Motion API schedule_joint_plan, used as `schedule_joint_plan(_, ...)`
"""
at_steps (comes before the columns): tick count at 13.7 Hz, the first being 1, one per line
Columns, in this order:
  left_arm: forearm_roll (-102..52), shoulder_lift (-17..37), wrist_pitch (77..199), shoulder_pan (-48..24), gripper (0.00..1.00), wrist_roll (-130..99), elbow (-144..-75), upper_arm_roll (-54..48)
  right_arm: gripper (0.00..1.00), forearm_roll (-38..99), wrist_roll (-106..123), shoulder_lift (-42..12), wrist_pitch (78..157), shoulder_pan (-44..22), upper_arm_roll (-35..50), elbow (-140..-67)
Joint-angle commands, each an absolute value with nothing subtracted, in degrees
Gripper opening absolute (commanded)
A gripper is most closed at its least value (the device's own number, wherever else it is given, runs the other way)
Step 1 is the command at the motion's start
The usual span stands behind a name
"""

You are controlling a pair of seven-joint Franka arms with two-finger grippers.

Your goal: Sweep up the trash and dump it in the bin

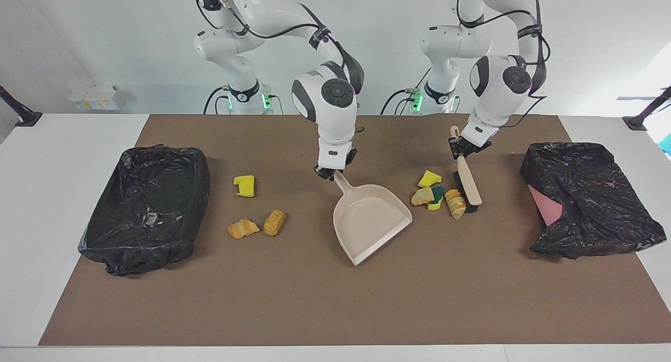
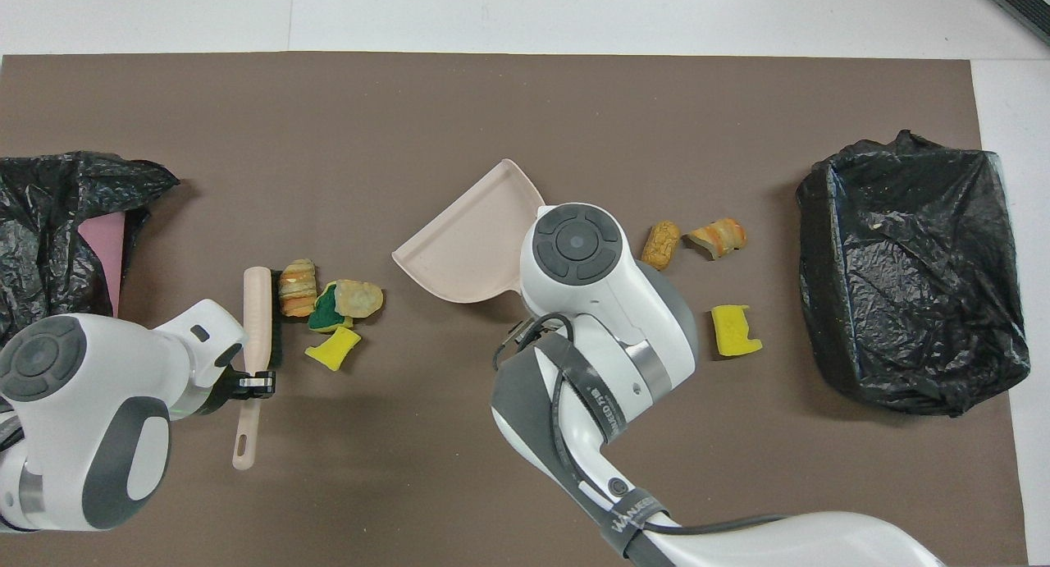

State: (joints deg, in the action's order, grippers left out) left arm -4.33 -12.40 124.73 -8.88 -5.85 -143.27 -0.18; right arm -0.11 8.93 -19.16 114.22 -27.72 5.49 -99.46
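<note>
So the left end effector is clamped on the brush by its handle, bristles down on the counter and pressed against a croissant piece. That piece sits right up against the green sponge, another pastry bit and a yellow sponge chunk, so 4 bits are bunched toward the left arm's end. The right end effector is gripping the dustpan handle, and the pan's open mouth is angled, its near corner just beside that pile.

The other 3 pieces, a yellow sponge and 2 pastry bits, sit toward the right arm's end, near the black-bagged bin. A 2nd bagged bin is at the left arm's end.

What I'd worry about: the pan mouth isn't squared up to the brush, so a push could shove pieces past its corner. Sponges are light and may roll or hop over the lip.
</note>
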Motion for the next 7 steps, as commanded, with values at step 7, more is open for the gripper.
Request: schedule_joint_plan(7, -6.4, -11.6, 127.3, -14.5, 0.0, -7.9, -144.0, 0.5, 0.0, -5.8, 45.3, -18.1, 117.7, -21.4, 6.1, -104.3)
